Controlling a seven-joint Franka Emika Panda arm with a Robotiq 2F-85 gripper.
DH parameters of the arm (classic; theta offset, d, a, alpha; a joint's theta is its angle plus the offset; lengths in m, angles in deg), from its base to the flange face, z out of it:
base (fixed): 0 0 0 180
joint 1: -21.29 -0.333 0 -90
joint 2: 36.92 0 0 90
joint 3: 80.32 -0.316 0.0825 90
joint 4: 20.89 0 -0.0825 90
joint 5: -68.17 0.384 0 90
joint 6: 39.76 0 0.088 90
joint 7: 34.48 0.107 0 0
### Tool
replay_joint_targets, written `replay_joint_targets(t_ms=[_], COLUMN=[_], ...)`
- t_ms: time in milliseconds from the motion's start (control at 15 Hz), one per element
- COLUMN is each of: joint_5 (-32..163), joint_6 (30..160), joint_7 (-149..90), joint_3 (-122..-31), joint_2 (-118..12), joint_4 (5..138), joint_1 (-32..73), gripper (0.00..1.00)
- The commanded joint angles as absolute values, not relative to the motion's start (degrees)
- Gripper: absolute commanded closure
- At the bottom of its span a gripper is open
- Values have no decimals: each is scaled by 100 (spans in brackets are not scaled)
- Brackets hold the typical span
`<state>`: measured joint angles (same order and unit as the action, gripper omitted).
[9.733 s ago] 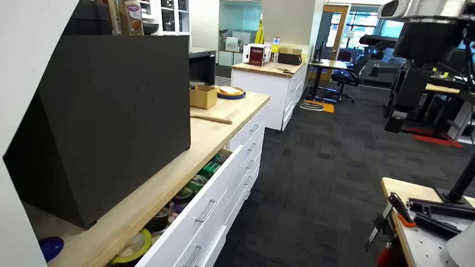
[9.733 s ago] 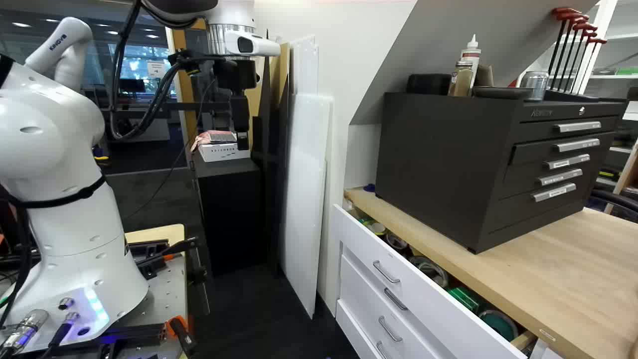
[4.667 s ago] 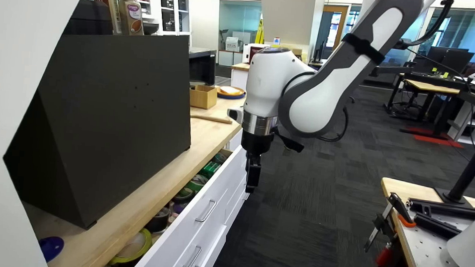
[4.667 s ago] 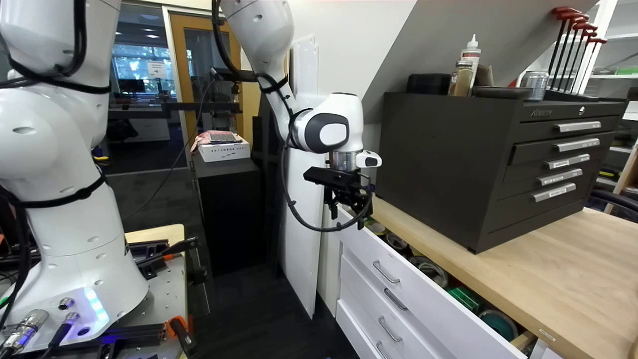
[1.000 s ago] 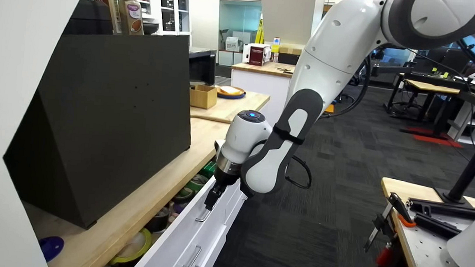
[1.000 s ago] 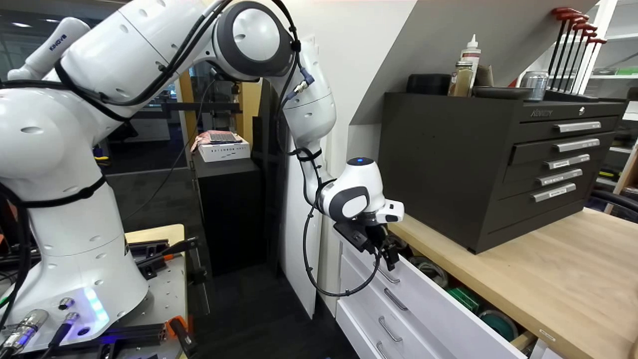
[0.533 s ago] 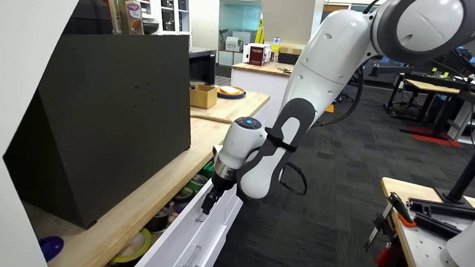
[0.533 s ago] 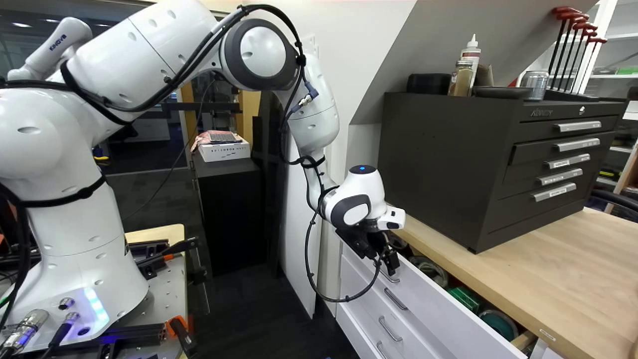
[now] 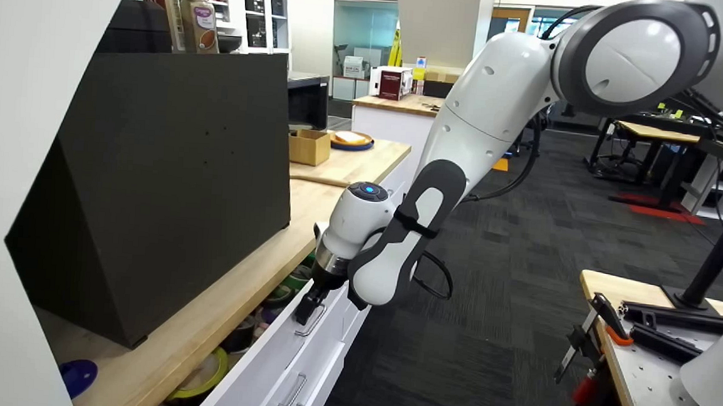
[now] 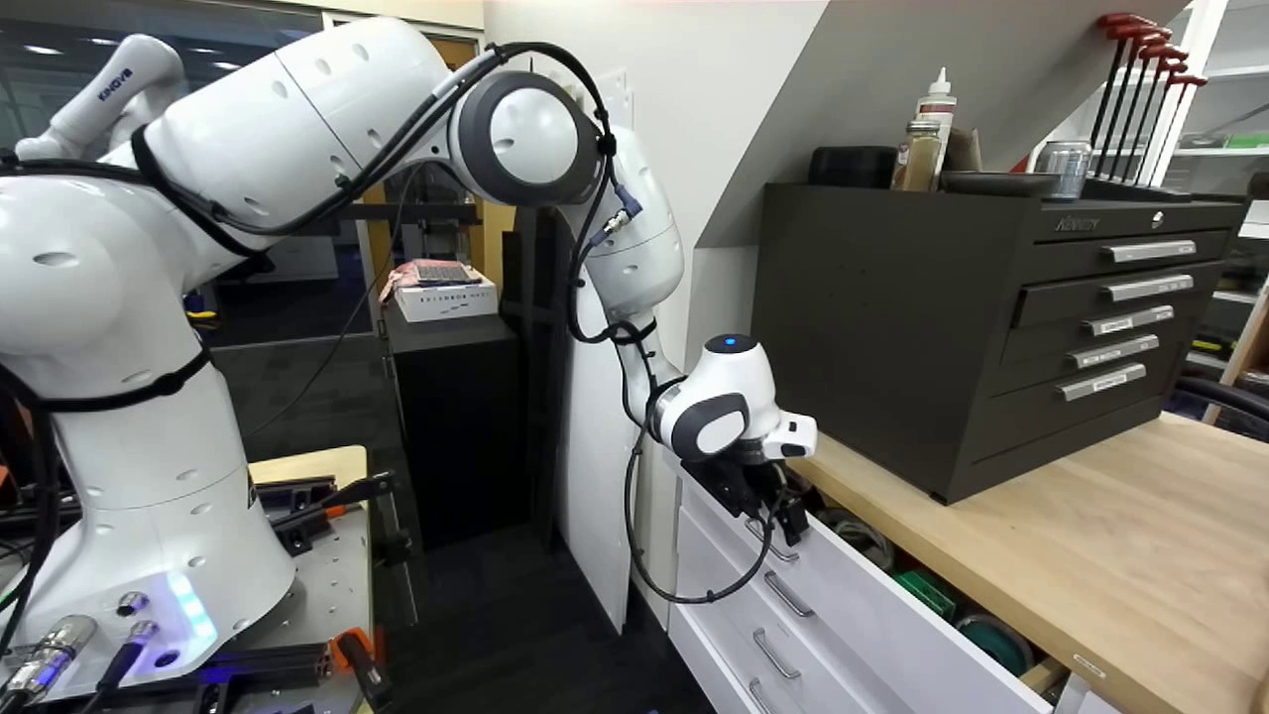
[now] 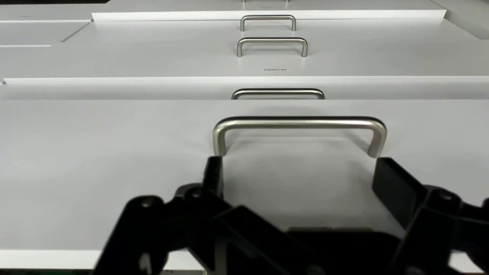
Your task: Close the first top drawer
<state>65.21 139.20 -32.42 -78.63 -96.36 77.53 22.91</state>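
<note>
The first top drawer (image 11: 298, 183) juts from under the bench (image 10: 1120, 535); its long front runs crosswise before the jaws, spread apart near the handle (image 11: 300, 123), contact unclear; closing should need a push square to that front.

The top drawer (image 11: 114, 168) is plain white, its handle (image 11: 300, 123) silver, the tool (image 11: 299, 168) black.

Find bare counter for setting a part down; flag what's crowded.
Counter looks bare between the chest and open top drawer, widest in front of the chest's own drawers. Crowded: atop the chest (jar, bottle, can), inside the drawer (packed items), at its front (gripper).
</note>
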Motion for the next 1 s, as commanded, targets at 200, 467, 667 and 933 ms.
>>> replay_joint_targets(t_ms=[200, 467, 667, 933], joint_5=[6559, 6552, 6544, 6558], joint_6=[13881, 13834, 13849, 13665], joint_7=[-3479, -3536, -3555, -3535], joint_3=[-8046, -8046, -8061, -8087], joint_2=[-10098, -10321, -10413, -10283], joint_4=[6945, 6493, 6297, 6356], joint_1=[2445, 2446, 2443, 2412], gripper=[0, 0, 0, 0])
